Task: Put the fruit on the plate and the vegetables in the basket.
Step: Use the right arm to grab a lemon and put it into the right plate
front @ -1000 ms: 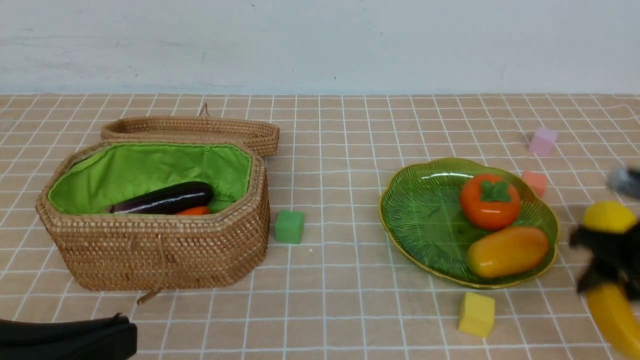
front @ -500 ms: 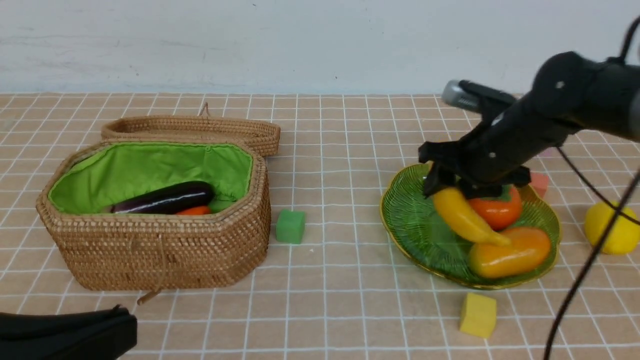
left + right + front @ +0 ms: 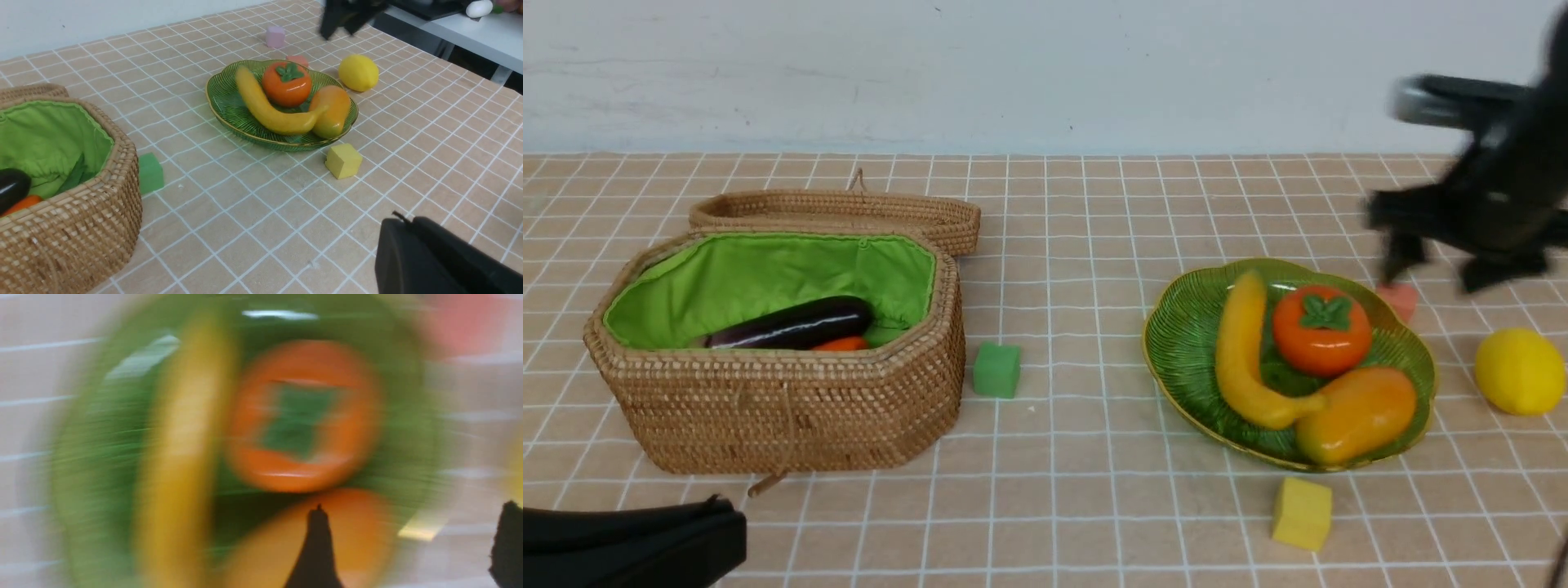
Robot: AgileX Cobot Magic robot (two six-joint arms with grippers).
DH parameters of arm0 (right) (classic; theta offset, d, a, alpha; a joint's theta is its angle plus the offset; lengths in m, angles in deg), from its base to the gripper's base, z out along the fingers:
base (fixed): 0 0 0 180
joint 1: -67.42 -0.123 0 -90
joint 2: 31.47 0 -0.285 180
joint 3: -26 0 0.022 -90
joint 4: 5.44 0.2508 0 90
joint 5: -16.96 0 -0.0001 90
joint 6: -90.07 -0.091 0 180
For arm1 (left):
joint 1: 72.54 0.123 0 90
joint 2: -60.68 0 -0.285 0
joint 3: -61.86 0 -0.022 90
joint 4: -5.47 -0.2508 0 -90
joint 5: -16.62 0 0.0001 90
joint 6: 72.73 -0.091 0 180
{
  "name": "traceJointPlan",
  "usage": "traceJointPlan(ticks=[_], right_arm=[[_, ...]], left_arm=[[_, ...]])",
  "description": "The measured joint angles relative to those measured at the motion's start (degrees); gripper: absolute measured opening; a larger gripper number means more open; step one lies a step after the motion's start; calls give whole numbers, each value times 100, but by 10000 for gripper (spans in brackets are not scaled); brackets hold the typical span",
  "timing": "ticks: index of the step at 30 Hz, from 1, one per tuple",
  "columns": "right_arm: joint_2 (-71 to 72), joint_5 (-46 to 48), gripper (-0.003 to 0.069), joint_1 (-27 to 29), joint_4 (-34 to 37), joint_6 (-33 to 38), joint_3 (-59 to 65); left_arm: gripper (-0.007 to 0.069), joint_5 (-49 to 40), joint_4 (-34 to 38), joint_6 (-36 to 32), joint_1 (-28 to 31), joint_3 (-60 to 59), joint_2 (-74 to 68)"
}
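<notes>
On my front view the right arm hangs blurred above the bench, beyond the far right edge of the plate. Its jaws are spread apart with nothing between them; my right wrist view is smeared, but one dark fingertip shows clear of the other. The left arm sits low at the near left corner, jaws clenched and empty.

The banana lies on the plate along its left half, its near tip touching the mango at the near right. The persimmon sits upright behind the mango, leaf cap up. The lemon is off the plate, on the bench just to its right.

The basket stands on the left, its lid folded back behind it. Inside I see the eggplant and a sliver of the chili beside it. I cannot make out the pea pod.

A green cube sits just right of the basket, a yellow cube near the plate's front edge, and a red cube touching its far right rim.
</notes>
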Motion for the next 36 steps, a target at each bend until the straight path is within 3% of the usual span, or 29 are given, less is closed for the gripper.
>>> traceJointPlan(ticks=[3, 8, 12, 26, 31, 36], right_arm=[[-65, -373, 520, 590, -148, -217, 471], [-566, -1111, 597, 1142, 188, -196, 631], [-987, -1504, 624, 1265, 276, -173, 631], [-1105, -1865, 595, 1283, 331, 524, 621], [-424, -1431, 595, 991, 903, 791, 666], [172, -1273, 595, -207, 2346, 2011, 643]], left_arm=[[15, -6, 0, 0, 0, 0, 0], [17, -6, -12, 0, 0, 0, 0], [18, -42, -21, 0, 0, 0, 0], [24, -459, -376, 310, 0, -4, 0], [25, -503, -454, 432, 0, -4, 0], [25, -410, -454, 436, 0, -4, 0]])
